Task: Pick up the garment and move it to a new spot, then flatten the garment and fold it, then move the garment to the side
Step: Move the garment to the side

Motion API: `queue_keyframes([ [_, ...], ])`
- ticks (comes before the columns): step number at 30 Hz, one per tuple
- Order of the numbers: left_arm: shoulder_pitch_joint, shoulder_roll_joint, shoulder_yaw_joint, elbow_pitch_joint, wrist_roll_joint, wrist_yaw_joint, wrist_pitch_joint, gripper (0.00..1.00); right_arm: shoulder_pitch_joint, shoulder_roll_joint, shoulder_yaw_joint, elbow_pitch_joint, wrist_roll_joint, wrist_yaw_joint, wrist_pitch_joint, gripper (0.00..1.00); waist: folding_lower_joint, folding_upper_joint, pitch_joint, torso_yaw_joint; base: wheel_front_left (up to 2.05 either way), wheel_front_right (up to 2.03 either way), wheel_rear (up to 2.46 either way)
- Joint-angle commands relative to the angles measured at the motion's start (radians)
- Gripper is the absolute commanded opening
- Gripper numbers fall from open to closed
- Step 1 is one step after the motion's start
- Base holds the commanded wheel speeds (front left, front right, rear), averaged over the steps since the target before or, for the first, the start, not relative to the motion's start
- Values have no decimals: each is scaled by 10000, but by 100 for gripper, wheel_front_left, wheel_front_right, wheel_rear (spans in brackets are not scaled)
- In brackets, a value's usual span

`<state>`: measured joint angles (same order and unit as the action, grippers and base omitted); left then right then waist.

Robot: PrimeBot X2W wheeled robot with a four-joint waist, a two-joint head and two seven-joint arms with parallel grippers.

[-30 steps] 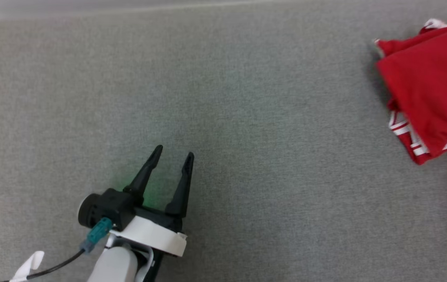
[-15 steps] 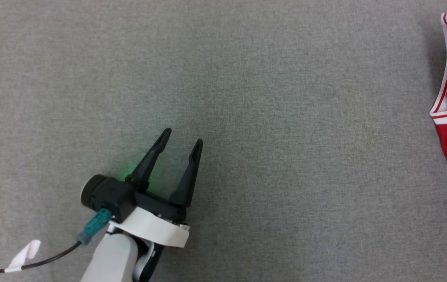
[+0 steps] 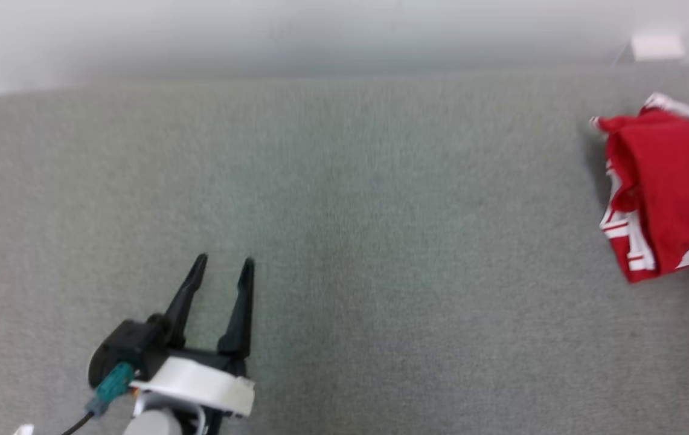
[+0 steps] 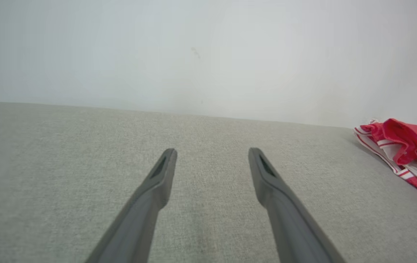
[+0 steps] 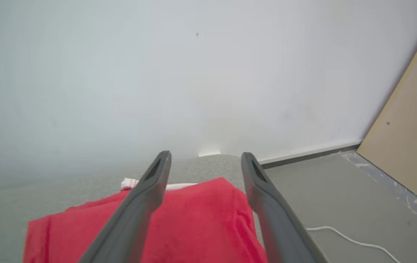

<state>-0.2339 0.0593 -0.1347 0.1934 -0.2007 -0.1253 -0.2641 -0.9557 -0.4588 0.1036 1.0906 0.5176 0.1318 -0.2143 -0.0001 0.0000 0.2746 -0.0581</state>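
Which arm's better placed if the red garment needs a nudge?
Right. The right tool, open, hangs directly over the garment; the left tool, also open, sits far across the grey surface.

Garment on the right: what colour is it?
The garment is red with white-striped trim; left wrist view shows it best.

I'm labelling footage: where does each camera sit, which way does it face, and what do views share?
Head view: robot's head, looking down at the grey fabric surface; left gripper lower left.
Left wrist view: left wrist, facing the white wall along its open fingers.
Right wrist view: right wrist, over the red garment; right gripper open.
Shared: all show the garment.
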Motion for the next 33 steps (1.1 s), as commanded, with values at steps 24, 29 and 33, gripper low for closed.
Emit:
queue_keyframes([
  [24,2157,-62,1597,34,-376,188,7,100,7861,1951,770,-7849,1043,-28,-502,100,1,0,-3606,392,0,0,0],
  [29,2497,-62,1440,-125,-142,202,8,100,9024,2738,470,-8406,140,-28,-506,100,1,0,-3608,342,0,0,0],
  [33,2752,-61,1318,-152,-62,314,8,100,9466,3297,201,-8636,-425,-28,-508,100,1,0,-3578,270,0,0,0],
])
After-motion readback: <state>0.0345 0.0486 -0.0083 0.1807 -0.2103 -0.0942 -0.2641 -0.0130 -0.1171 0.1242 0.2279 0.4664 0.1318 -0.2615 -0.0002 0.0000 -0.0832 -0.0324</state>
